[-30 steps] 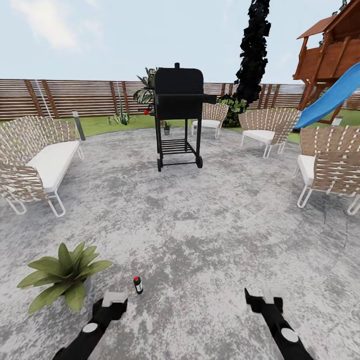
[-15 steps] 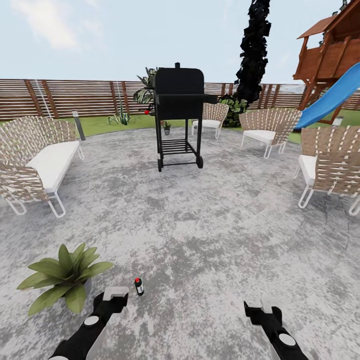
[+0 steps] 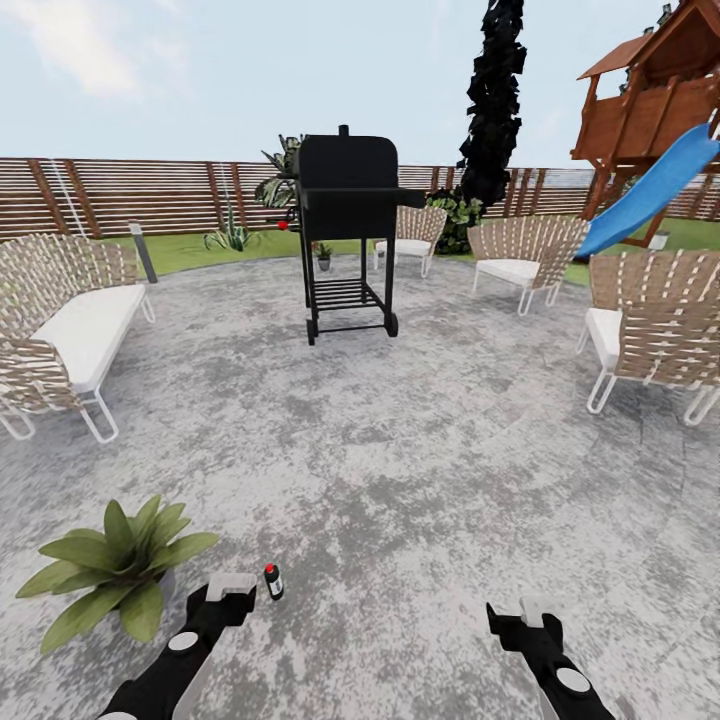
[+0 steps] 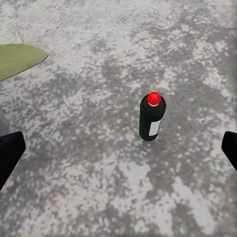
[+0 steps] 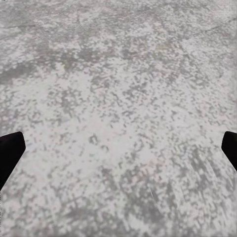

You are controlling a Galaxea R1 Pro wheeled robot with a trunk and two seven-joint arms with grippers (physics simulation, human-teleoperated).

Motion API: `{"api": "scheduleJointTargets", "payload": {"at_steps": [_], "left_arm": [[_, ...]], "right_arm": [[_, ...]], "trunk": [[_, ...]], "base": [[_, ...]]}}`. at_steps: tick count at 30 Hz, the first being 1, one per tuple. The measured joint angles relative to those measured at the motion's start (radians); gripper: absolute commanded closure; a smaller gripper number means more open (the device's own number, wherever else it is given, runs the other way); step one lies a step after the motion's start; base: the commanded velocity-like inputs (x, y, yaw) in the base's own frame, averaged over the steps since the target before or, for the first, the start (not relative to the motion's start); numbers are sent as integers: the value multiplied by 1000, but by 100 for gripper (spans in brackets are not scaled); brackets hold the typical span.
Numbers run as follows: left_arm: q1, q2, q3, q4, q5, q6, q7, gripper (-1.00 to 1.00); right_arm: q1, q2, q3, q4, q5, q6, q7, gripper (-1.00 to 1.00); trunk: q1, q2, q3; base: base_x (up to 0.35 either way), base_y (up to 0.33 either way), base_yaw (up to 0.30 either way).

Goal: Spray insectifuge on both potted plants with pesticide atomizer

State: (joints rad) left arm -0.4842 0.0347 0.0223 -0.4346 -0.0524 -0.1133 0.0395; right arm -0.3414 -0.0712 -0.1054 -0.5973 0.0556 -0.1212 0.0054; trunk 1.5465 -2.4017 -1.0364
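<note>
The left gripper (image 3: 232,589) is held spread apart and empty, well above the stone patio (image 3: 420,450), with the pesticide atomizer (image 3: 272,581) standing upright on the ground below and beyond it, at about its two o'clock in the head view. In the left wrist view the bottle (image 4: 152,118) is seen between the parted finger tips, untouched, a little off centre. The right gripper (image 3: 522,622) is likewise held apart, with bare paving beneath it. One potted plant (image 3: 118,570) is seen at nine o'clock from the bottle, near it. No mist is seen on its leaves. The task is judged barely begun: the pick-up is not yet made, and both sprayings are left. The second plant cannot be identified with certainty.
</note>
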Motion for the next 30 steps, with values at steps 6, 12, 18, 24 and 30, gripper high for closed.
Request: {"api": "scheduleJointTargets", "payload": {"at_steps": [6, 12, 18, 24, 30], "left_arm": [[0, 0, 1, 0, 2, 0, -1, -100], [0, 1, 1, 0, 4, 0, -1, -100], [0, -1, 0, 0, 3, 0, -1, -100], [0, 1, 2, 0, 4, 0, -1, -100], [0, 2, 2, 0, 4, 0, -6, -100]], "right_arm": [[0, 0, -1, 0, -1, 0, 0, -100], [0, 0, -2, 0, -1, 0, 0, -100], [0, 0, -1, 0, -1, 0, 0, -100], [0, 0, -2, -1, -1, 0, 0, -100], [0, 0, -2, 0, -1, 0, 0, -100]], "trunk": [[0, 0, 0], [0, 0, 0], [0, 0, 0], [0, 0, 0], [0, 0, 0]], "base": [[0, 102, -97], [-8, 280, -246], [-75, 268, -264], [-22, 155, -265], [-123, 200, -265]]}}
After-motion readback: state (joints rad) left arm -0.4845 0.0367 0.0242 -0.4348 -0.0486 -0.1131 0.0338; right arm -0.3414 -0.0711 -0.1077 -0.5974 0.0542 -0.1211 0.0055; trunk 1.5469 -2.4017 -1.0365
